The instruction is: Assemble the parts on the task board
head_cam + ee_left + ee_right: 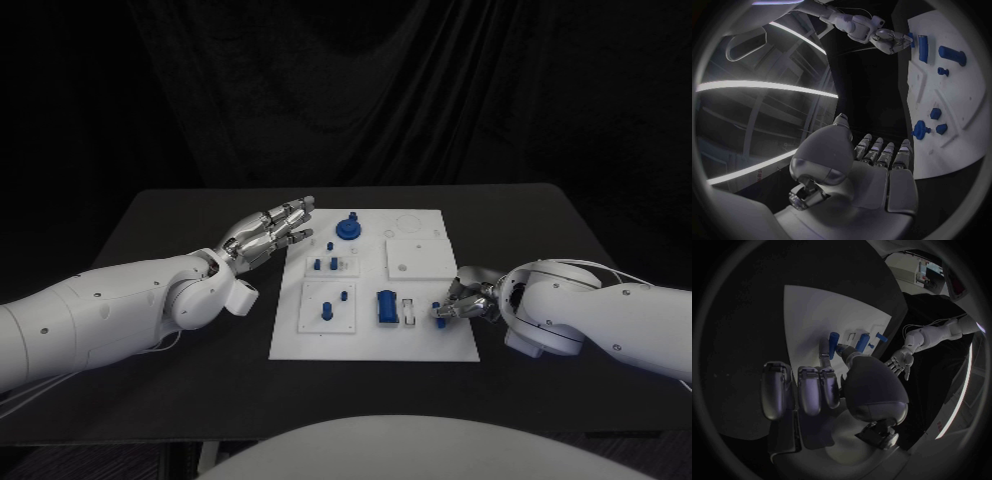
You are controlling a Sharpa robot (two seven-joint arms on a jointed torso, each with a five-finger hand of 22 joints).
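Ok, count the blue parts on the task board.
8: a round part at the far edge, three small pegs just nearer, two more pegs near-left, a block mid-board, one piece at the right hand. That hand may hide others.

A white rectangular task board [433, 345] is laid flat in the middle of the black table. Small blue parts are set across it: a round knobbed piece [349, 228] near the far edge and an upright block [387, 306] near the front.
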